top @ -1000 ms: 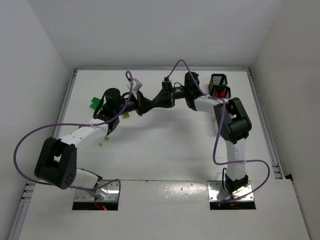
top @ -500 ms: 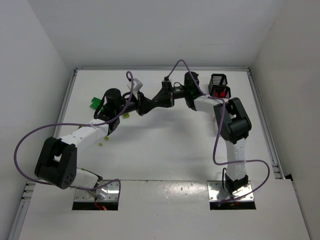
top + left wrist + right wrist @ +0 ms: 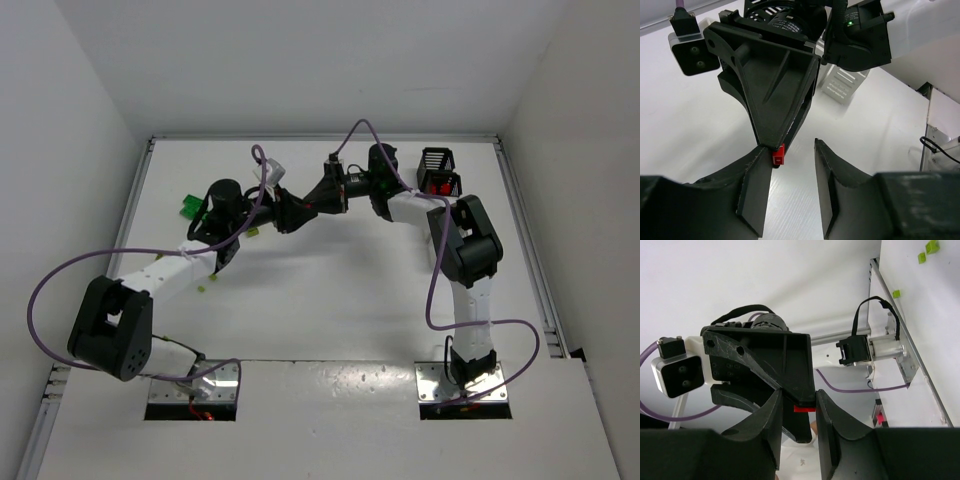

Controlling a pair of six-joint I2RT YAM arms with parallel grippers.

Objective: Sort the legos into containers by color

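Left wrist: red lego (image 3: 777,155) at tip of right claw (image 3: 771,145), barely visible overhead.

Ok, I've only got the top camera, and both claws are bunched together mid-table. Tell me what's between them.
Observer: A red lego, pinched at the tip of the right claw.
Operator: Give me the left claw's state.
Observer: The left claw is open, jaws apart, not pinching the lego.
Operator: Now tell me what's behind the right claw.
Observer: A white slatted container stands just beyond it.
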